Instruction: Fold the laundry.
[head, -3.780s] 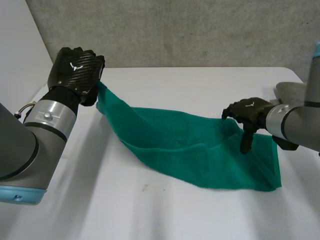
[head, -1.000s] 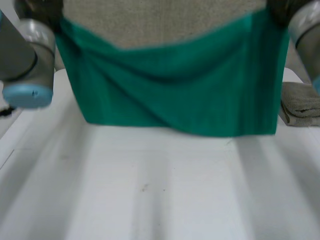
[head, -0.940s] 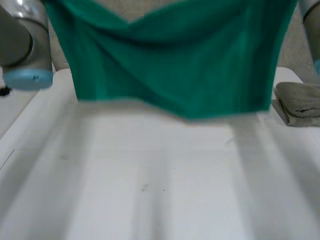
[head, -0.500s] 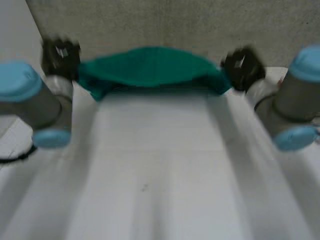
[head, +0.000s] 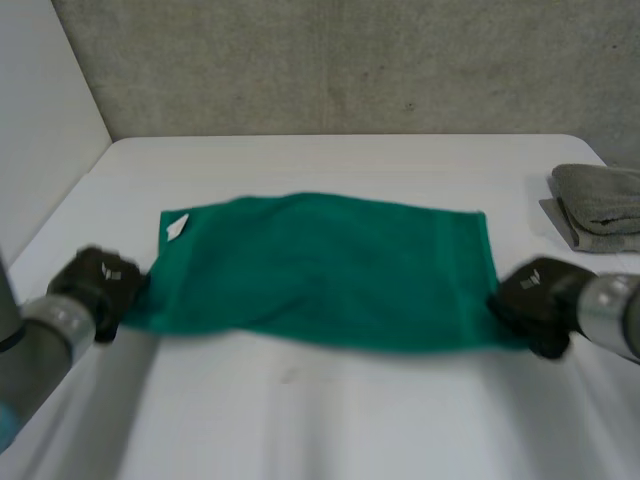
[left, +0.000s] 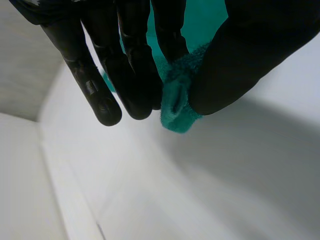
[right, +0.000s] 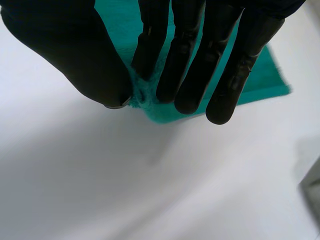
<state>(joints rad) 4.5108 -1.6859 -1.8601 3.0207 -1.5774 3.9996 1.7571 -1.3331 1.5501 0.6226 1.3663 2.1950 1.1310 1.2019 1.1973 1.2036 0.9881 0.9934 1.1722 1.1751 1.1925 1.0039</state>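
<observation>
A green towel (head: 320, 265) lies spread across the middle of the white table (head: 330, 420), a small white tag near its far left corner. My left hand (head: 98, 285) holds the towel's near left corner, and in the left wrist view that corner (left: 176, 102) is pinched between thumb and fingers (left: 132, 75). My right hand (head: 535, 295) holds the near right corner. In the right wrist view the green corner (right: 150, 102) is squeezed between its thumb and fingers (right: 187, 65), a little above the table.
A folded grey towel (head: 600, 205) lies at the table's far right edge. A concrete wall stands behind the table, and a white side panel runs along the left. Bare table stretches in front of the green towel.
The towel, held up in the air a second ago, has been swung forward and laid on the table, all but its near edge. Both hands came down and back toward the near edge, still holding its corners.
</observation>
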